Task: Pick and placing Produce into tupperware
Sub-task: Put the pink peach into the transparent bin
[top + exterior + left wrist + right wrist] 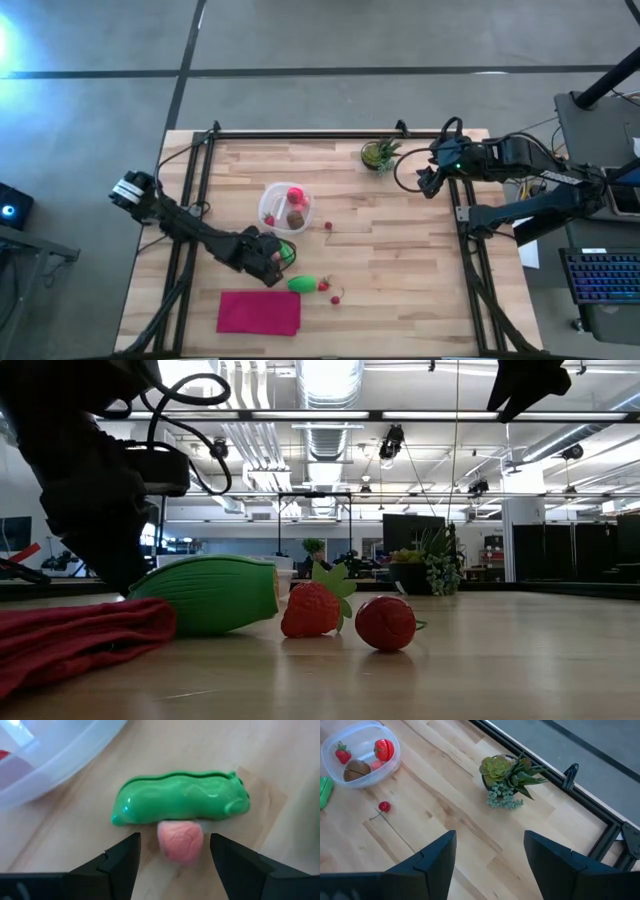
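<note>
The clear tupperware (285, 207) stands at mid-table and holds a red ball (384, 749), a brown lump (357, 769) and a strawberry (341, 754). Just on its near side lie a green pea pod (180, 800) and a small pink piece (180, 841). My left gripper (175, 838) is open, low over them, one finger on either side of the pink piece without touching it. A second green piece (303, 284), a strawberry (312, 608) and a cherry (385, 622) lie nearer the front edge. Another cherry (384, 806) lies to the right of the container. My right gripper (490, 855) hangs open, high at the far right.
A magenta cloth (259, 312) lies flat at the near left. A small spiky potted plant (380, 153) stands at the far edge, beside my right arm. A black frame (300, 132) runs along the table's far edge and sides. Bare wood spreads right of centre.
</note>
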